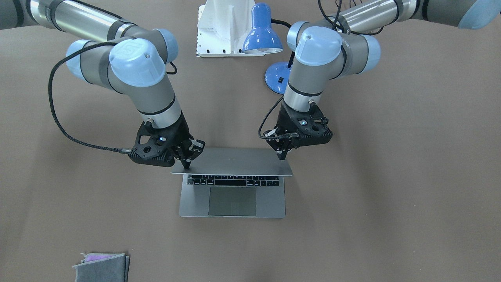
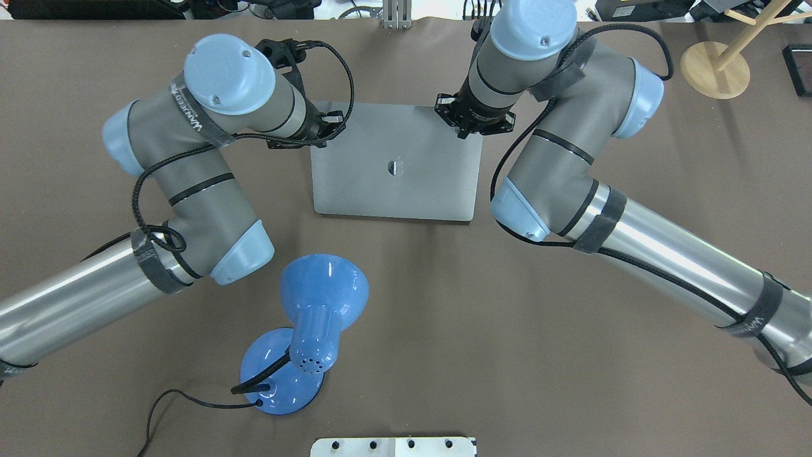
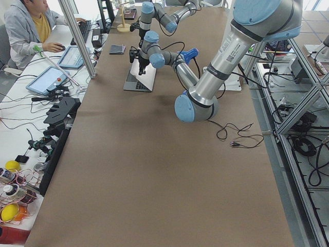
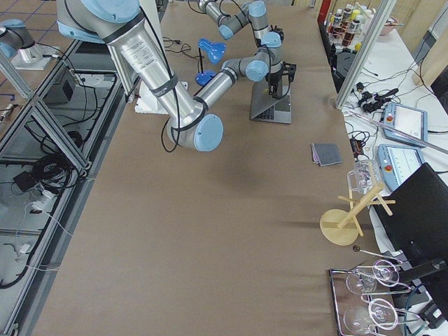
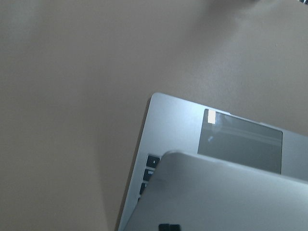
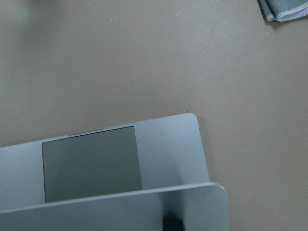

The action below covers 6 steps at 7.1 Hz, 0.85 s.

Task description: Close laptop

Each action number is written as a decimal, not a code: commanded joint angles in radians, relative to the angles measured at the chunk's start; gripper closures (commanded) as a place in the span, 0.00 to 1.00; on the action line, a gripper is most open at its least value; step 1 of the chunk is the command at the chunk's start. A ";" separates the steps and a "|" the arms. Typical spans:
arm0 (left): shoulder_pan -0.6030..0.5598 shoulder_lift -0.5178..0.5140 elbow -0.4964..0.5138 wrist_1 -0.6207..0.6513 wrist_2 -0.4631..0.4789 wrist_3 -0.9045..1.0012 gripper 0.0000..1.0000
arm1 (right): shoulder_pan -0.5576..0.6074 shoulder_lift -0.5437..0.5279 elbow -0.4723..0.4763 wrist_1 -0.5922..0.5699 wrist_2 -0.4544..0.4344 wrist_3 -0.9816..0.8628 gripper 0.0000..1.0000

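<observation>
The space-grey laptop (image 1: 235, 161) sits mid-table with its lid tilted partway down over the black keys and trackpad (image 1: 232, 201). The apple logo shows on the lid in the overhead view (image 2: 396, 167). My left gripper (image 1: 282, 156) is shut, with its tips on the lid near the top corner on its side. My right gripper (image 1: 188, 163) looks shut, with its tips on the other top corner. Both wrist views look down past the lid edge (image 5: 226, 197) (image 6: 120, 211) onto the laptop's base.
A blue desk lamp (image 2: 317, 304) with a cable stands close behind the laptop, between my arms. A white mount plate (image 1: 223, 27) is by the robot base. A folded grey cloth (image 1: 101, 267) lies at the far table edge. A wooden stand (image 2: 713, 63) is far right.
</observation>
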 commanded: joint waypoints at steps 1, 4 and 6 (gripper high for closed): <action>0.002 -0.087 0.219 -0.096 0.007 -0.004 1.00 | 0.003 0.066 -0.188 0.081 0.017 -0.001 1.00; 0.002 -0.146 0.375 -0.182 0.007 -0.003 1.00 | 0.000 0.117 -0.327 0.142 0.028 0.003 1.00; -0.002 -0.144 0.348 -0.184 0.003 0.000 1.00 | 0.006 0.111 -0.302 0.142 0.080 0.004 1.00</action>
